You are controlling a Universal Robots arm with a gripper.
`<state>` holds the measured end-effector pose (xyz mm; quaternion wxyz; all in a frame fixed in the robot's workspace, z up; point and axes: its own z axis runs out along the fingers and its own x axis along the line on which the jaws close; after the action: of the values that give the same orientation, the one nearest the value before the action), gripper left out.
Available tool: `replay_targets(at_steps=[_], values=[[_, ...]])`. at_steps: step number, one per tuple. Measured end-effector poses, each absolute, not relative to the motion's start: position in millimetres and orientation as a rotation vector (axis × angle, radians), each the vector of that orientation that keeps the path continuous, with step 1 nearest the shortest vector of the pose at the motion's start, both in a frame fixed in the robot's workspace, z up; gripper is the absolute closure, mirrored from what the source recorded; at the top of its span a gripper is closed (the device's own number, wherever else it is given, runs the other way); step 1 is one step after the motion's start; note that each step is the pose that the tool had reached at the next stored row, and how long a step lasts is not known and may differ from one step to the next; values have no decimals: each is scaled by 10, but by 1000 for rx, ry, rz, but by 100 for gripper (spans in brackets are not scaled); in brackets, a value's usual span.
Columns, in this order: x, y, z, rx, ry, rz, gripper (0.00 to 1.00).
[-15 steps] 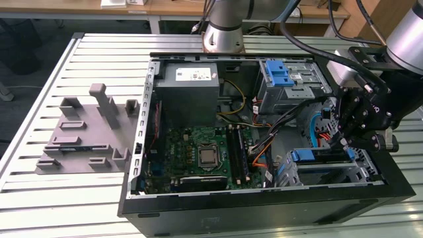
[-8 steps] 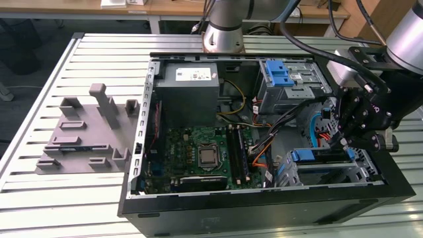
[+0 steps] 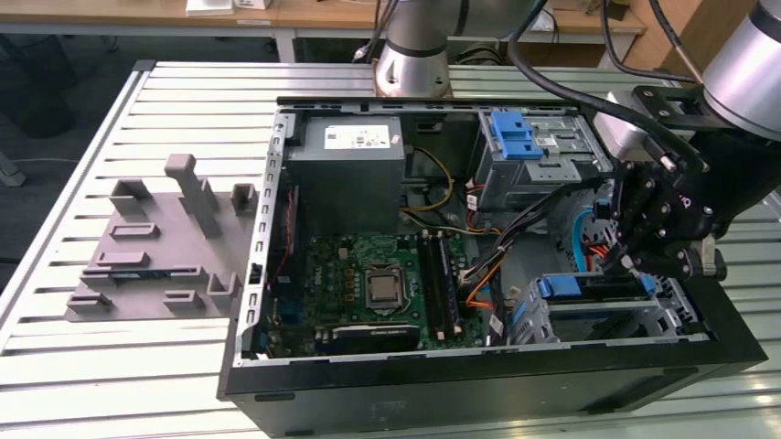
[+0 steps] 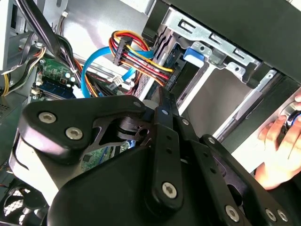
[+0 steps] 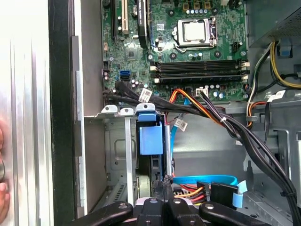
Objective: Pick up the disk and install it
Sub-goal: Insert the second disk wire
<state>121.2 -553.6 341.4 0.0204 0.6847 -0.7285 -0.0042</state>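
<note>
The computer case (image 3: 488,384) is black, its circuit board (image 3: 366,283) green with a silver chip (image 5: 196,31). Blue plastic latches (image 3: 513,137) sit on grey metal cages (image 3: 555,151), and cables (image 4: 136,52) run red, yellow, orange, black and blue. The gripper (image 3: 647,261) is black; the table (image 3: 110,366) is silver-ribbed, with a grey holder (image 3: 159,247).

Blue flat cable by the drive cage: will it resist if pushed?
Probably not much: the blue flat cable is a thin ribbon lying in a loose curve, so it should bend aside. It holds an open arc in the second wrist view, so it may spring back.
</note>
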Motion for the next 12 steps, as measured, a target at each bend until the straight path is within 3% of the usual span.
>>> replay_targets(at_steps=[12], values=[[1149,-5535,3465,2123,-2260,-13,89]])
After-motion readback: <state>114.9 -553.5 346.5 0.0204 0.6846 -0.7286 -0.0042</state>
